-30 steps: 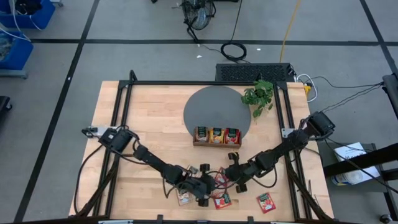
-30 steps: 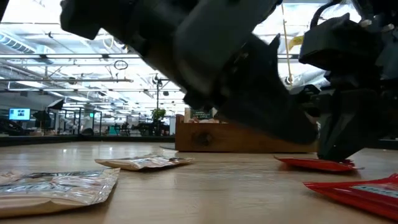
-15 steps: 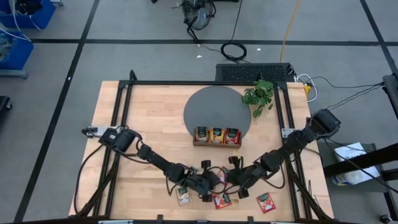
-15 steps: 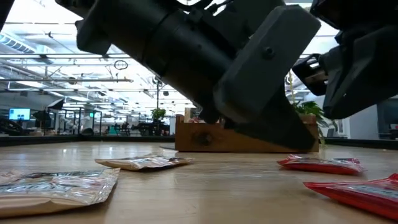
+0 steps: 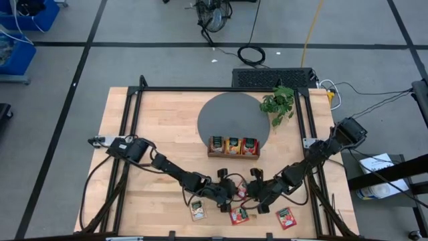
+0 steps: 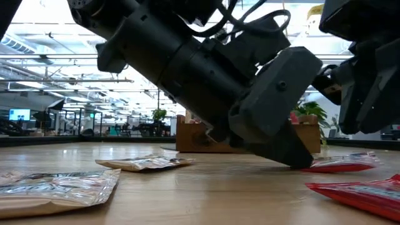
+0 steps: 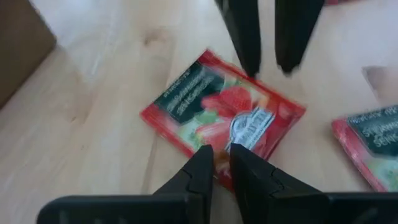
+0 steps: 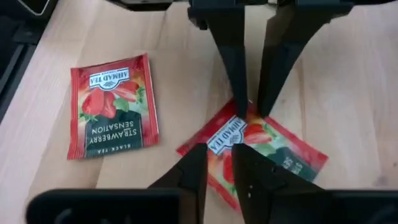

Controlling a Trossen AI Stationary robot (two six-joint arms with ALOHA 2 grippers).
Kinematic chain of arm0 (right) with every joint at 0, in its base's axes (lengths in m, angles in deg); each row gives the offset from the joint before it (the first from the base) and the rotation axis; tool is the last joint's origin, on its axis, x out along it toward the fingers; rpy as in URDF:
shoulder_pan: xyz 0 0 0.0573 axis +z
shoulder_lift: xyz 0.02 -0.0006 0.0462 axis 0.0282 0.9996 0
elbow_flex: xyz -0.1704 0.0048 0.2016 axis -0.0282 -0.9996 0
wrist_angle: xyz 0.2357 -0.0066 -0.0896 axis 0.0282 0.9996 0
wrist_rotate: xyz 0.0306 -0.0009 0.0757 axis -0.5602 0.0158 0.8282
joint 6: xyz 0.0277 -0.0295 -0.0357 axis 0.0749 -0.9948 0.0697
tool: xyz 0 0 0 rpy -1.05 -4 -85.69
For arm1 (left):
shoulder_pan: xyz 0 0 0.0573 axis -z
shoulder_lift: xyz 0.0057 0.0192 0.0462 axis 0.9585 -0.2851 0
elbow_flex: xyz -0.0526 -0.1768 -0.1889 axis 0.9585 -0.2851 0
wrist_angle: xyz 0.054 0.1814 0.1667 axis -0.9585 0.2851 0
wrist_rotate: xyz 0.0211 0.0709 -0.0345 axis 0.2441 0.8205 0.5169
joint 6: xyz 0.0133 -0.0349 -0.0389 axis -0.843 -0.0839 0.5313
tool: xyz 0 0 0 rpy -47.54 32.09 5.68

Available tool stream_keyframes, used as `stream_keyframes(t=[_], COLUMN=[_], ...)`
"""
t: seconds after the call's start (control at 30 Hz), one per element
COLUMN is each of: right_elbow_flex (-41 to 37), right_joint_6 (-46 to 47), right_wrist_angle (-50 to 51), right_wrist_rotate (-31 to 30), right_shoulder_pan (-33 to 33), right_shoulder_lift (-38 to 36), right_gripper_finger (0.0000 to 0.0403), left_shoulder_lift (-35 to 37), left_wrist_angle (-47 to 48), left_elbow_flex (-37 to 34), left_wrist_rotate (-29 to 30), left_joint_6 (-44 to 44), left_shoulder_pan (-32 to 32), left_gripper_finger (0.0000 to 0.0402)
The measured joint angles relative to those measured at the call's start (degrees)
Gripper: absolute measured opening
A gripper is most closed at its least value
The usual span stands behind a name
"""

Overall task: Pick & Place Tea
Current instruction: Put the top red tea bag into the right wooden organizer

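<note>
A red strawberry tea sachet (image 5: 239, 190) (image 7: 211, 106) (image 8: 273, 152) lies on the wood between both grippers. My left gripper (image 5: 231, 192) (image 7: 222, 158) is down at the sachet's left edge with its fingers a narrow gap apart. My right gripper (image 5: 257, 195) (image 8: 219, 163) hovers over the opposite edge, also narrowly open. The low view shows it raised above the sachet (image 6: 344, 164). A wooden three-slot tray (image 5: 233, 146) holding sachets stands on a grey round mat (image 5: 227, 114). My left gripper stands with its fingertips (image 8: 244, 111) on the red sachet's edge (image 8: 249, 121), the one toward the table's left. It slants down from the left. The sachet lies on the table, and its opposite end (image 6: 374, 156) is slightly raised.
More sachets lie near the table's near edge: a beige one (image 5: 198, 210) (image 6: 147, 163), a red one (image 5: 239, 215) (image 8: 112, 106) and another red one (image 5: 286, 217). A small plant (image 5: 279, 104) stands at the far right. Black frame rails run along both table sides.
My right gripper has risen off the red sachet and drawn back a little toward the near right. My left gripper has come down at the sachet's left edge. The sachet has slid slightly to the right.
</note>
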Motion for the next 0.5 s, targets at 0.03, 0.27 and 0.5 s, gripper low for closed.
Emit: stream_keyframes(t=[0.03, 0.27, 0.5], right_elbow_flex=[0.0, 0.0, 0.1], right_joint_6=[0.9, 6.9, 18.3], right_wrist_angle=[0.5, 2.4, 19.5], right_wrist_rotate=[0.0, 0.1, -6.0], right_shoulder_pan=[0.0, 0.2, 0.0], right_shoulder_lift=[0.0, -1.6, -8.3], right_gripper_finger=[0.0066, 0.0110, 0.0151], left_shoulder_lift=[-0.3, -0.6, -0.6], left_wrist_angle=[0.0, 0.6, 0.8], left_elbow_flex=[0.0, 0.1, 0.0], left_wrist_rotate=[-0.2, -0.4, -0.6], left_joint_6=[0.5, 0.7, 0.7], left_shoulder_pan=[-0.1, -0.2, -0.2], left_gripper_finger=[0.0062, 0.0062, 0.0062])
